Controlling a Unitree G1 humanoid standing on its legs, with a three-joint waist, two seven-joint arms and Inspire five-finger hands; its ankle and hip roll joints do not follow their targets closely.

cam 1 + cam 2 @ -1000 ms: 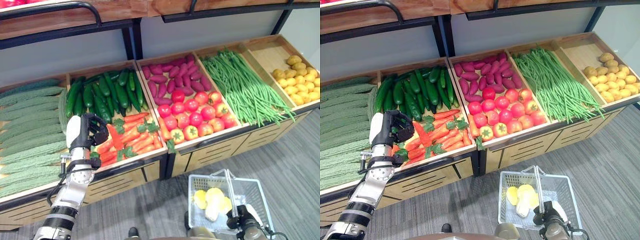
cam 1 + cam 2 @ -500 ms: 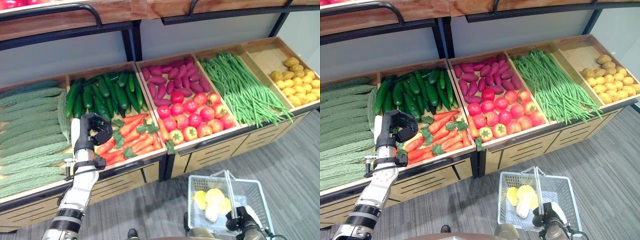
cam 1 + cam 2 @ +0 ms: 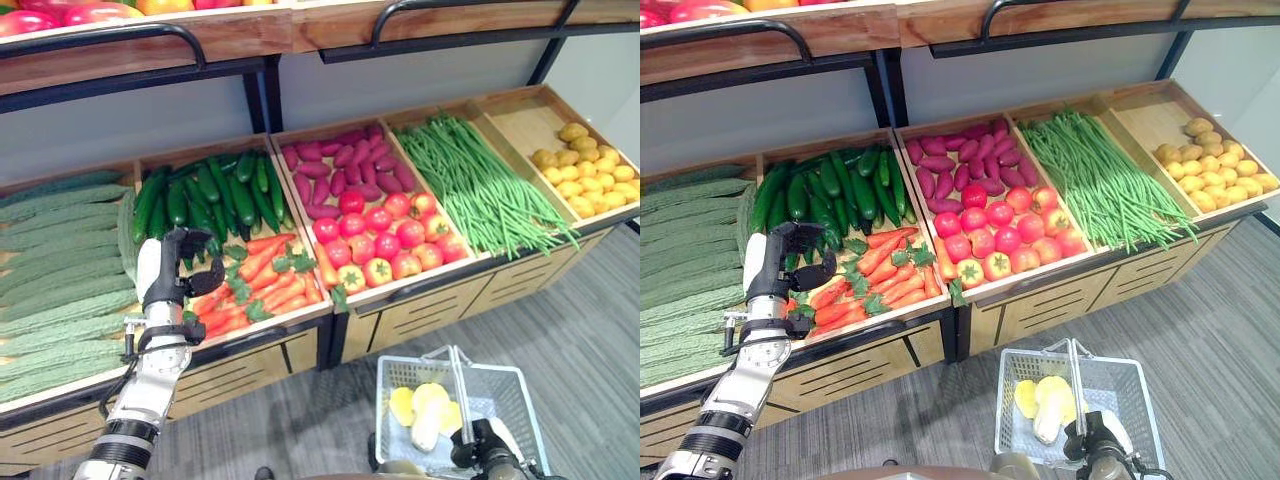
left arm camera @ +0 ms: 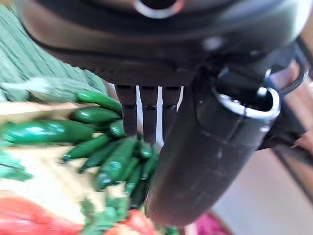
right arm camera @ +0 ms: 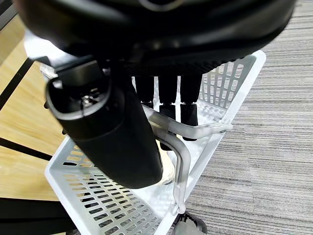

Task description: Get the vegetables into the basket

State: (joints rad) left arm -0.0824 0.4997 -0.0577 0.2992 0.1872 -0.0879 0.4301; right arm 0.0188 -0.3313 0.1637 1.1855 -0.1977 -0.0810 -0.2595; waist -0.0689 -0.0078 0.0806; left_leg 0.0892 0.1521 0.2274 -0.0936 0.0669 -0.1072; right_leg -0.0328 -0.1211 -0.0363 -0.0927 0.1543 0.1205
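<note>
Wooden bins [image 3: 300,320] run in a row along the produce stand, each with its own load. Far left holds long bumpy green gourds [image 3: 60,260]. Next bin: dark cucumbers [image 3: 210,190] at the back, carrots [image 3: 265,275] with leafy tops at the front. Then purple sweet potatoes [image 3: 345,165] behind and red tomatoes [image 3: 385,235] in front, a bin of green beans [image 3: 485,185], and at the far right a bin with yellow potatoes [image 3: 590,175] heaped in its near corner.

Left hand [image 3: 180,265] hovers over the front left of the cucumber-and-carrot bin, at the seam between the two heaps, fingers curled in a loose hook with nothing between them and the thumb.

Hanging above the grey floor, the white wire basket [image 3: 1140,385] holds a few pale yellow vegetables [image 3: 1045,400]. Right hand [image 5: 122,117] has its fingers wrapped round the basket's handle [image 5: 178,142], which stands up over the basket.
</note>
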